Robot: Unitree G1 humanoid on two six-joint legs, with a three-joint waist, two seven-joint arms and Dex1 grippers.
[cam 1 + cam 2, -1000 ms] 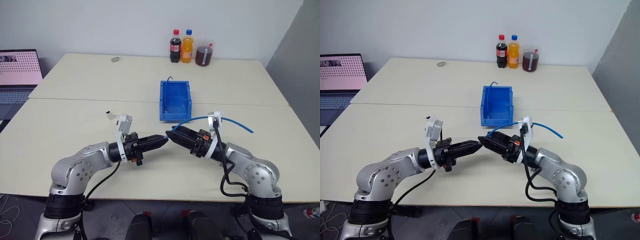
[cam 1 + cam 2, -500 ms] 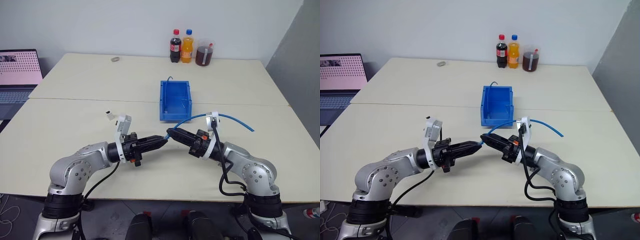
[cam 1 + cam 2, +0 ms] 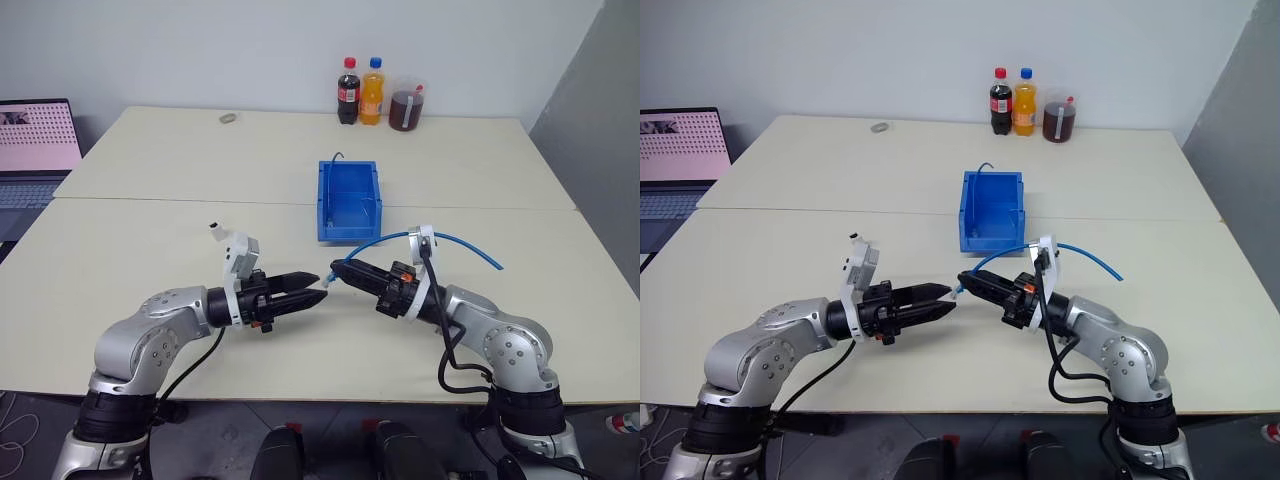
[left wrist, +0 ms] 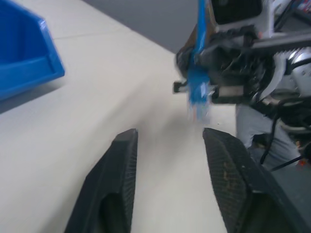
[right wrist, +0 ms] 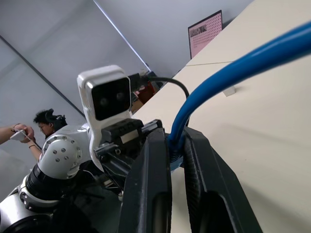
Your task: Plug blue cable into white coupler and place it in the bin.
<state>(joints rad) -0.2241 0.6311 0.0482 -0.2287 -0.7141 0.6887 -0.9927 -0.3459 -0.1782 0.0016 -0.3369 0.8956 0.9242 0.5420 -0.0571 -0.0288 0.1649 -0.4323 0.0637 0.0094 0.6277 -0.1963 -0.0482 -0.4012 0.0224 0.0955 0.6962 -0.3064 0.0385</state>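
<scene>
My right gripper (image 3: 336,270) is shut on the blue cable (image 3: 460,240) near its plug end, and the cable arcs up and back to the right over the table. The short plug end (image 4: 197,97) sticks out just past the right fingertips. My left gripper (image 3: 315,284) faces it from the left, open, with nothing between its fingers (image 4: 121,165) and a small gap to the plug. The white coupler (image 3: 215,228) lies on the table behind the left wrist. Beyond both grippers stands the blue bin (image 3: 347,236), and a second thin cable pokes over its far rim.
Two bottles (image 3: 361,92) and a cup of dark drink (image 3: 407,108) stand at the table's far edge. A small grey object (image 3: 228,118) lies at the far left. A laptop (image 3: 35,150) sits off the left side. A person (image 5: 43,119) shows in the right wrist view.
My right gripper has shut on the cable's end. My left gripper has opened, let go of the cable and drawn back a little to the left and down.
</scene>
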